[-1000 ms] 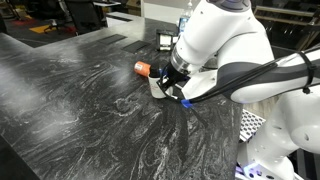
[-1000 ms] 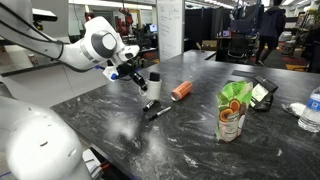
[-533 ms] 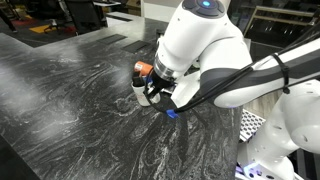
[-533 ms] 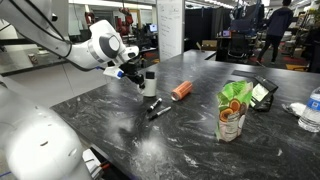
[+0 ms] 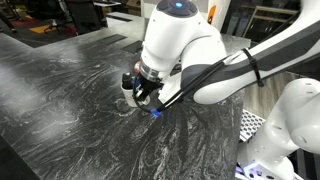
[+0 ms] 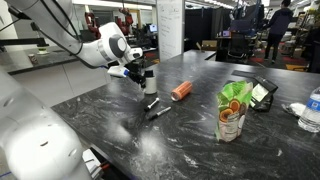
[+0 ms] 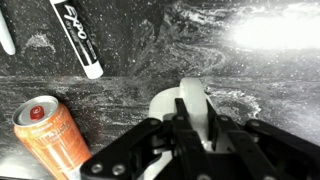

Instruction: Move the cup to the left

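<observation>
The cup [image 7: 160, 106] shows in the wrist view as a plain white shape, directly under my gripper [image 7: 190, 102]. The gripper is shut on it, with a finger [image 7: 191, 112] on each side of the handle. In both exterior views the gripper [image 5: 140, 90] [image 6: 140, 74] holds the white cup [image 6: 151, 85] low over the dark marbled table [image 5: 60, 100]. In an exterior view the cup [image 5: 128, 83] peeks out beside the fingers. The orange cylinder [image 7: 48, 135] [image 6: 181, 91] lies on its side close by.
A black Expo marker [image 7: 75, 38] [image 6: 157, 110] lies on the table near the cup, and a second pen [image 7: 5, 30] lies at the wrist view's edge. A green snack bag [image 6: 233, 112], a small dark device [image 6: 262, 93] and a water bottle [image 6: 312, 108] stand further along.
My gripper has carried the cup a short way across the table, to the left in the view that faces the arm's white body.
</observation>
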